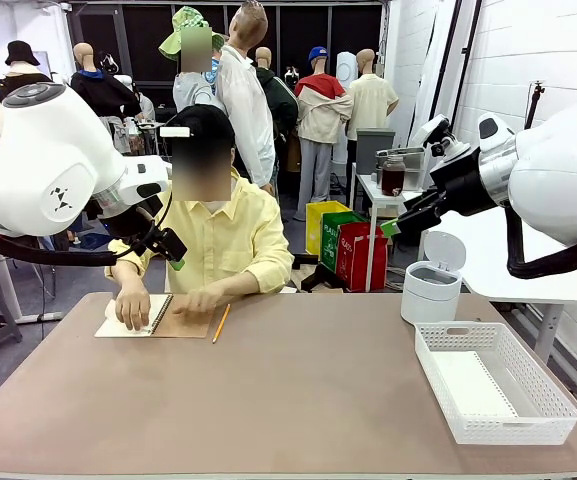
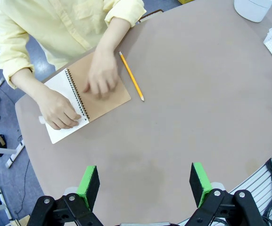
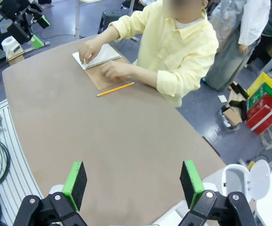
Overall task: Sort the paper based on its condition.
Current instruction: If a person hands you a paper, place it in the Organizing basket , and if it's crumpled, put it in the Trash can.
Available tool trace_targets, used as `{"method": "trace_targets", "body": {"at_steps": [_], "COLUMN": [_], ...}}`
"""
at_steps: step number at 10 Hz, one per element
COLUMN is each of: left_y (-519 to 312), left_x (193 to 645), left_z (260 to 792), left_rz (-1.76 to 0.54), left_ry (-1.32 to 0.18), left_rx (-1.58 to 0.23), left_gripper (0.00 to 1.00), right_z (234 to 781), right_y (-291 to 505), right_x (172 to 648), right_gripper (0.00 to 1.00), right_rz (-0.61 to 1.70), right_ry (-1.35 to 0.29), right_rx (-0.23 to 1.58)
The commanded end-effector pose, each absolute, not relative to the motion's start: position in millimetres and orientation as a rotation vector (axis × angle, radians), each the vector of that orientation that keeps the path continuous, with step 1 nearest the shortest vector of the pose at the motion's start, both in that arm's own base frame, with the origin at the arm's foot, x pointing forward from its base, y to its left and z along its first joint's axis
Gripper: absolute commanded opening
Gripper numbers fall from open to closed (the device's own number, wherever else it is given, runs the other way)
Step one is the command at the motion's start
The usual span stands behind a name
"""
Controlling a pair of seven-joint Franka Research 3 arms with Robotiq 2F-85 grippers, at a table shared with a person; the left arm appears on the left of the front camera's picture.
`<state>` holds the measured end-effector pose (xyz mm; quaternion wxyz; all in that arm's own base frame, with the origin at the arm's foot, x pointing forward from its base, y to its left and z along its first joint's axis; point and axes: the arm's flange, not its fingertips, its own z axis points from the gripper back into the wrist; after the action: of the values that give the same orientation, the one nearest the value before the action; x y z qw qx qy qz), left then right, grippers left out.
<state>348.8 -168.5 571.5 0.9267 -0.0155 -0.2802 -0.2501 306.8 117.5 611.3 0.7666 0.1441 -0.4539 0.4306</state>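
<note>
Paper to be sorted shows as a plain white thin sheet (image 2: 62,134) at the far left corner of the brown tabletop (image 1: 268,400). It lies open beside the wire spine of a spiral-bound notebook with a tan cover (image 2: 112,101). A person in a yellow shirt presses one hand (image 2: 60,112) on the sheet and the other hand (image 2: 100,77) on the cover. Whether the sheet is torn free I cannot tell. A yellow pencil (image 2: 131,76) lies just beside the notebook.

Such a sheet is probably very light, limp and easily creased or torn, and hard to pinch while it lies flat. A free edge or corner, lifted or held out, looks the best place to grip.

Left gripper (image 2: 144,176) and right gripper (image 3: 133,176) both hover above the table with jaws spread wide, holding nothing.

A white plastic lattice basket (image 1: 436,385) sits at the near right corner. Its floor is pale, and whether a sheet lies in it is unclear. A small white round bin (image 1: 428,295) stands at the far right edge, lid raised, contents hidden.
</note>
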Motion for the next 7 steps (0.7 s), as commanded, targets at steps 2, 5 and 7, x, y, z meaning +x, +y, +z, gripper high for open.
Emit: {"method": "trace_targets", "body": {"at_steps": [2, 5, 7], "left_y": [-167.8, -167.8, -167.8], "left_x": [348.5, 348.5, 348.5], "left_z": [571.8, 571.8, 571.8], "left_rz": [-0.519, -0.519, -0.519], "left_ry": [-0.576, -0.576, -0.576], "left_rx": [-0.028, -0.028, -0.028], "left_gripper": [1.0, 1.0, 1.0], "right_z": [609.0, 609.0, 609.0], "right_y": [116.6, 116.6, 116.6], "right_x": [309.0, 309.0, 309.0], "right_gripper": [1.0, 1.0, 1.0], "right_rz": [0.949, 0.949, 0.949], "right_ry": [-0.987, -0.987, -0.987], "right_rx": [0.312, 0.312, 0.312]}}
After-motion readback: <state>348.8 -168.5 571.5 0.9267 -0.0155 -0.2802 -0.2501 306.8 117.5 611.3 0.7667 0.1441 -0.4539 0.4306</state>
